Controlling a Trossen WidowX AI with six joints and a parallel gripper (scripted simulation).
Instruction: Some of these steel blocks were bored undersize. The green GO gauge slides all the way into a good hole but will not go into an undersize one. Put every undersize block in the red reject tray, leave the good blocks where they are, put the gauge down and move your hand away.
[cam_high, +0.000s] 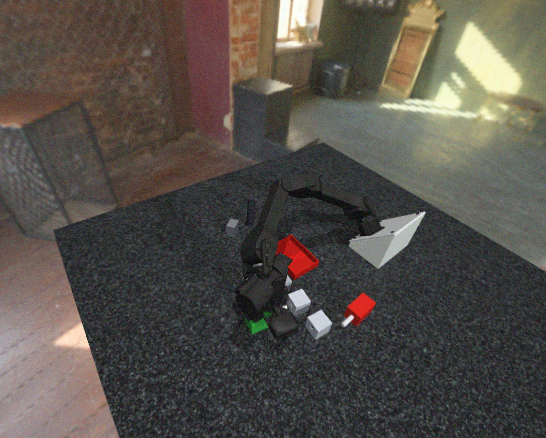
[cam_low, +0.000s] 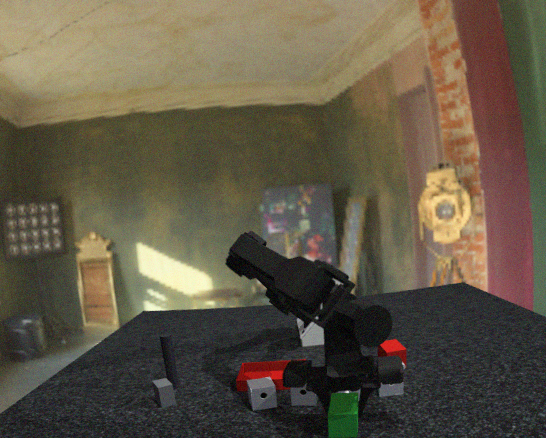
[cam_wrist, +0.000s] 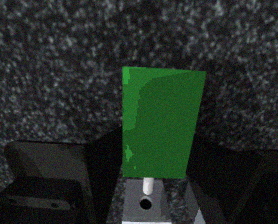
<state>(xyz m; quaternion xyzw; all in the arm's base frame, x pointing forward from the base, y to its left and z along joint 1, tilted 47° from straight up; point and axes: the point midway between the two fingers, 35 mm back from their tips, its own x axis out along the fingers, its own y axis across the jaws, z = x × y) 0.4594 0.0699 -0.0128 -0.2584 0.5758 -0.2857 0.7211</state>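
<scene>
While its pin points toward a block, the green gauge seemingly sits clamped in half-open jaws.

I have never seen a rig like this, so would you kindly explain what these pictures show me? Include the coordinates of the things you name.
The machine is one black jointed arm (cam_high: 271, 220) (cam_low: 300, 280) with a two-fingered tool (cam_high: 267, 320) (cam_low: 345, 392) (cam_wrist: 150, 129) at its end. The top picture looks down from above, the exterior one from lower beside the table, and the wrist one from the arm itself.

The tool holds the green gauge (cam_high: 257, 326) (cam_low: 343, 417) (cam_wrist: 160, 125), its pale pin pointing toward a bored block (cam_wrist: 131, 197).

On the dark surface are more pale blocks (cam_high: 318, 327) (cam_low: 262, 404), the red tray (cam_high: 300, 256) (cam_low: 242, 384) and a red piece with a white pin (cam_high: 364, 306) (cam_low: 391, 348).
</scene>
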